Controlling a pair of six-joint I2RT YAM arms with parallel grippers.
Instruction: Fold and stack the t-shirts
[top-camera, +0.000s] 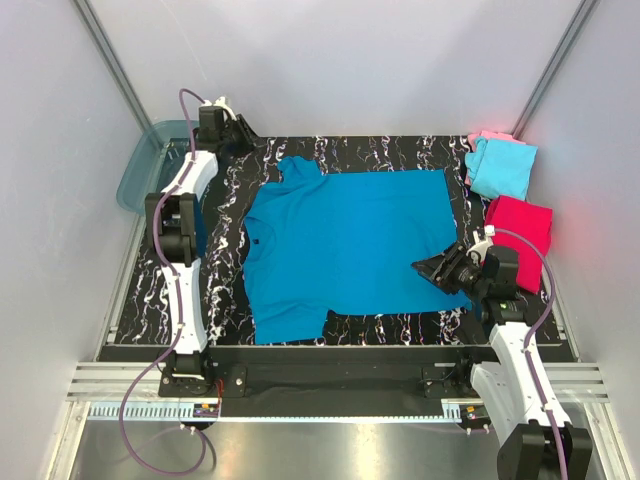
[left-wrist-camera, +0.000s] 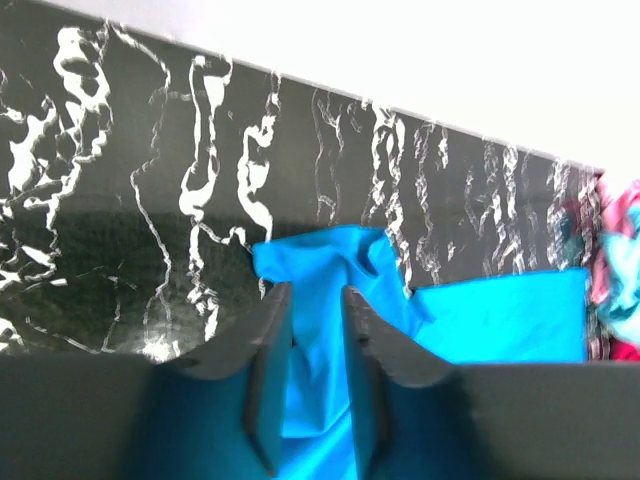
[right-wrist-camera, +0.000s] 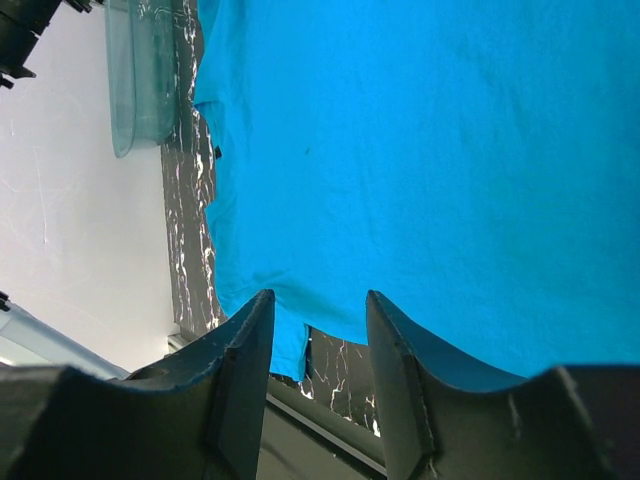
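I see the large teal-blue t-shirt spread open and mostly flat across the marbled table. Its collar is to the left and its hem to the right, with one sleeve at the far side and one at the near side. At the far right the light cyan t-shirt lies folded over the pale pink t-shirt. The magenta-red t-shirt lies folded just nearer.

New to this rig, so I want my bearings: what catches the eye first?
A large teal-blue t-shirt lies spread out across the middle of the black marbled table. At the right edge sit a magenta-red shirt and, farther back, a light cyan shirt atop a pale pink shirt.
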